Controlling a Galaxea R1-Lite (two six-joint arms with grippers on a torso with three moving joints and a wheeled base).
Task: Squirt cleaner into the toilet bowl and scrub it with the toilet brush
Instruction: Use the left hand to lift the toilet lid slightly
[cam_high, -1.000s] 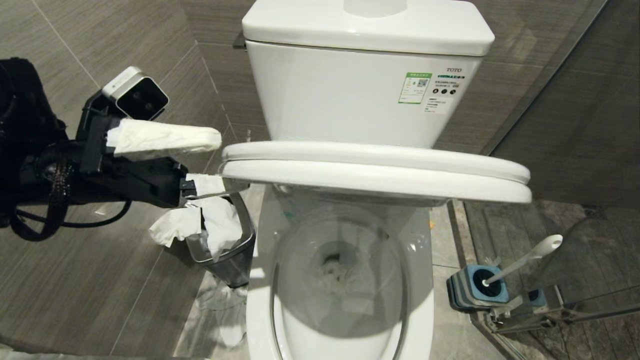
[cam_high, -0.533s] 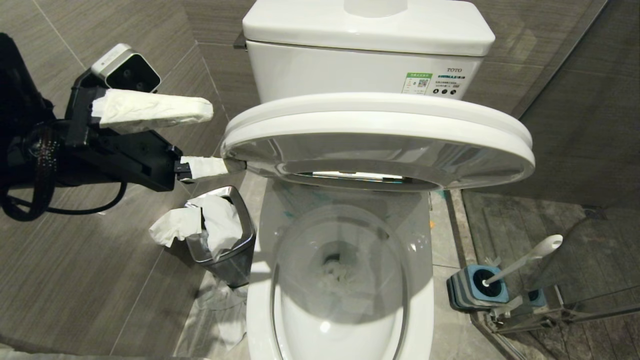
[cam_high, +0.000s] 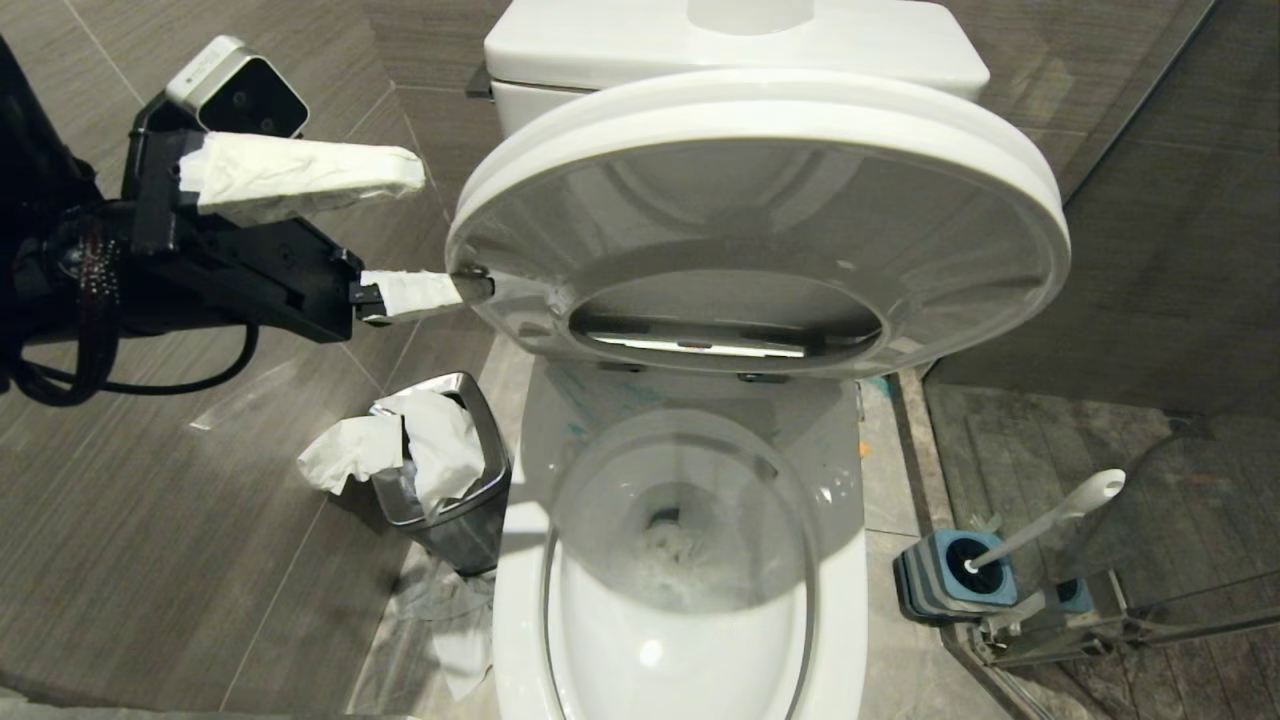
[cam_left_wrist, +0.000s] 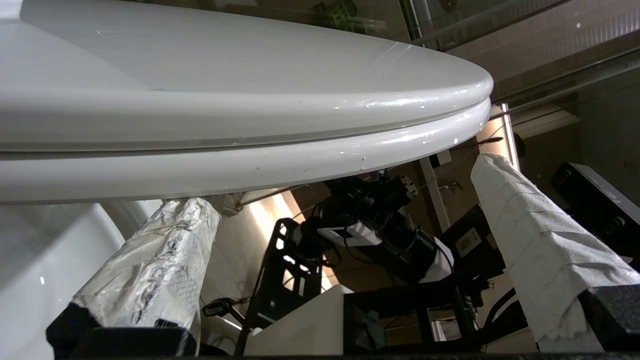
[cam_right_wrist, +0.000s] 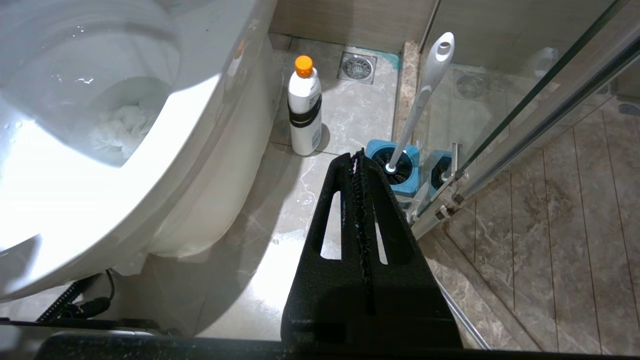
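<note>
left gripper (cam_high: 430, 235), fingers spread wide, props the seat and lid (cam_high: 760, 215) from beneath, baring the toilet bowl (cam_high: 520, 620) for cleaner.

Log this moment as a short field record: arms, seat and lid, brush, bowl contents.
left gripper: open, lower finger under the edge of the seat and lid, which are tilted up
right gripper: shut, empty, beside the toilet bowl
toilet brush: in its blue holder
bowl contents: white paper in water
white bottle: on floor
</note>
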